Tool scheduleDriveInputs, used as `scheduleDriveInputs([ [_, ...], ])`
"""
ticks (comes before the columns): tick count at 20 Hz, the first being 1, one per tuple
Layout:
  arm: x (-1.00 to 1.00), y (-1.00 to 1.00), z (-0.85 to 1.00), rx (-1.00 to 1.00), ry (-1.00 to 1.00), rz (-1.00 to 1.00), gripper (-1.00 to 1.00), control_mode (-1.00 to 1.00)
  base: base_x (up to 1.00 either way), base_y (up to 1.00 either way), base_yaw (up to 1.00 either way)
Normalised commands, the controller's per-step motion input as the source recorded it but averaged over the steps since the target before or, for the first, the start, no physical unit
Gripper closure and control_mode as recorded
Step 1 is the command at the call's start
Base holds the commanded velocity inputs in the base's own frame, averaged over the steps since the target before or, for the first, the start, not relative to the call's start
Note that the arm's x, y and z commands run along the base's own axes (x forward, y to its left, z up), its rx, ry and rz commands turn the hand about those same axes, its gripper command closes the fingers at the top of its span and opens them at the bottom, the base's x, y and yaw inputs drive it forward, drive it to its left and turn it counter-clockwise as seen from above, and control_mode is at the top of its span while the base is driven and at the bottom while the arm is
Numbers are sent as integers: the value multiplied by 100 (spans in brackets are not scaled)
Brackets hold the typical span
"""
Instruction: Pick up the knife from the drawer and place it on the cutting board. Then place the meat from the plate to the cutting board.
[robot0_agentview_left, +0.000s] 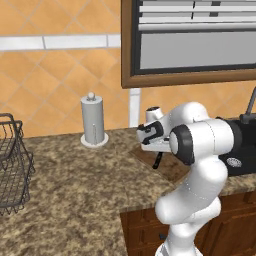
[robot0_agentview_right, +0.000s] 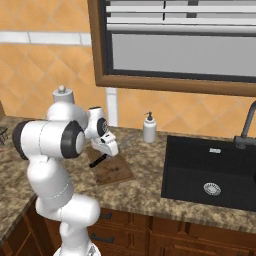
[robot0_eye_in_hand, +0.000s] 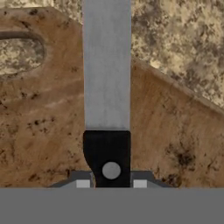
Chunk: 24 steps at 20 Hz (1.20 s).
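gripper clamps the knife by its black handle at lower centre — stiff, light, likely slippery blade — over the cutting board.

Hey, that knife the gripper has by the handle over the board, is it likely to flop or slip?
The knife probably stays stiff: its blade runs straight. Held only by its handle, it might pivot. Released onto the cutting board, it likely lies flat.

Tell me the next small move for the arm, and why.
Probably lower the knife a little and open the gripper. The gripper is shut on the knife's black handle, and the blade already hangs over the cutting board, so the release seems to be the step left.
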Motion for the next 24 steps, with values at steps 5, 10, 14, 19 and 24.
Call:
scheduleDriveInputs([
  [5,22,5,-39,2,-1,0,100,-100,0,0,0],
  [10,21,4,-24,11,0,0,100,-100,0,0,0],
  [14,-7,7,-33,4,-3,0,-100,-100,0,0,0],
  [19,-53,0,-2,5,-16,0,-100,-100,0,0,0],
  [24,-32,0,34,3,-9,0,-100,-100,0,0,0],
])
